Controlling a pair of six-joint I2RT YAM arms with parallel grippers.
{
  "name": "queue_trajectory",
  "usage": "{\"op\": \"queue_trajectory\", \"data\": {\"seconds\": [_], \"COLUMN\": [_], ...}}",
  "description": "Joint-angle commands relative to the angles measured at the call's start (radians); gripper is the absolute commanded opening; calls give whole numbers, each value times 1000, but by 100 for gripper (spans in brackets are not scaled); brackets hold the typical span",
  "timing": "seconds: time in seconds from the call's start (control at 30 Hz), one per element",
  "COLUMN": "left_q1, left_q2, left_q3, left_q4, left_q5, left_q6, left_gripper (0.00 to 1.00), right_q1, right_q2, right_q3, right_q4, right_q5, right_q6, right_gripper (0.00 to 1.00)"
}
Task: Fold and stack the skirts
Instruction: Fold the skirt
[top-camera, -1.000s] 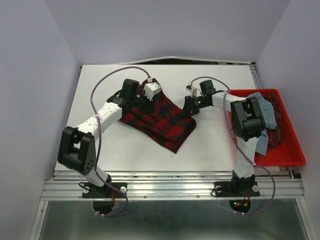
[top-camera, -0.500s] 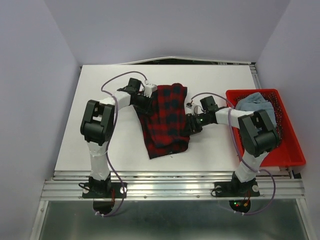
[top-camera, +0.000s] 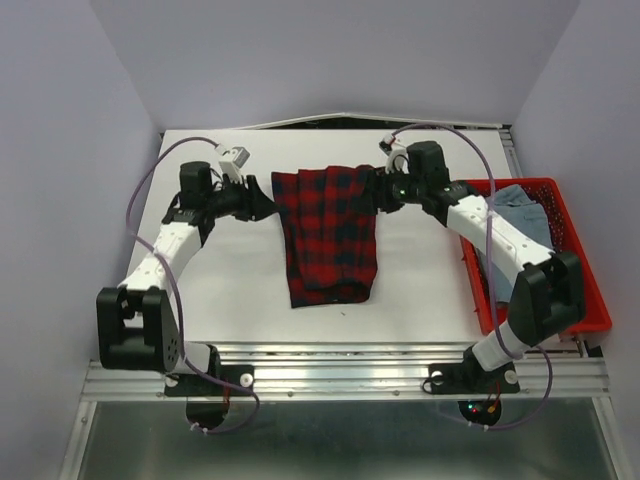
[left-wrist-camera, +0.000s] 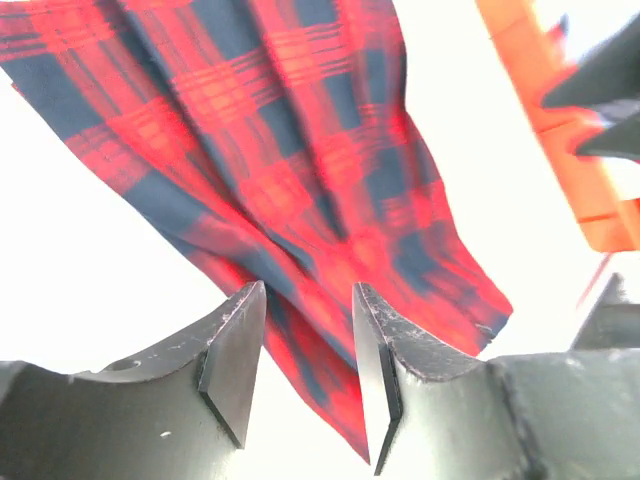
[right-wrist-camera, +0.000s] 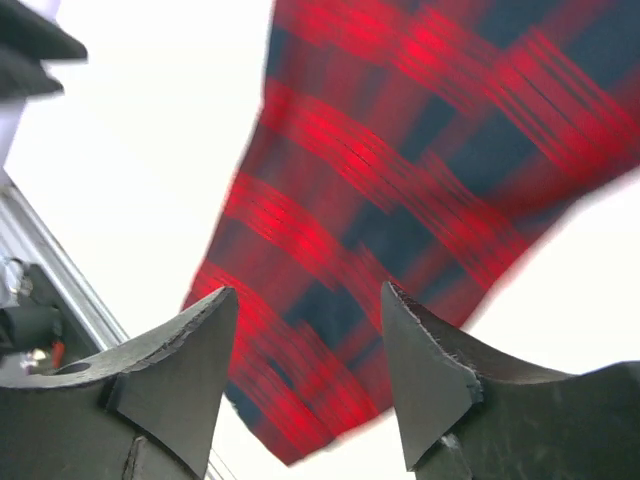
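Plaid skirt (top-camera: 330, 235): spread flat, middle of table (top-camera: 230, 290). Blue-grey skirt (top-camera: 520, 215): heaped in red basket (top-camera: 550, 325), right side. Left gripper (top-camera: 264, 204): jaws apart, empty, beside plaid's far-left corner. Right gripper (top-camera: 379, 190): jaws apart, empty, at far-right corner.

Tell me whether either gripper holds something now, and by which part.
Nothing is held: the left gripper and the right gripper are both open, and the plaid skirt lies free on the table.

woven cloth plaid skirt (top-camera: 330, 235), matt white table (top-camera: 230, 290)
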Motion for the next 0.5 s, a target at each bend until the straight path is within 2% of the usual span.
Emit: {"op": "queue_trajectory", "data": {"seconds": [0.0,0.1,0.27,0.47], "left_q1": [-23,-23,-24,-70], "left_q2": [-78,-118,-135,-121], "left_q3": [-158,-279,-349,-383], "left_q4": [60,102,125,177], "left_q5": [67,57,-30,-50], "left_q6": [-117,-183,-251,-283], "left_gripper": [51,49,38,32], "right_q1": [138,248,425,496], "right_q2": [52,127,242,314], "right_q3": [107,178,247,294], "right_q4": [-8,-90,-172,-223], "right_q5": [133,237,366,440], "right_q6": [96,89,78,110], "right_gripper": [66,65,66,69]}}
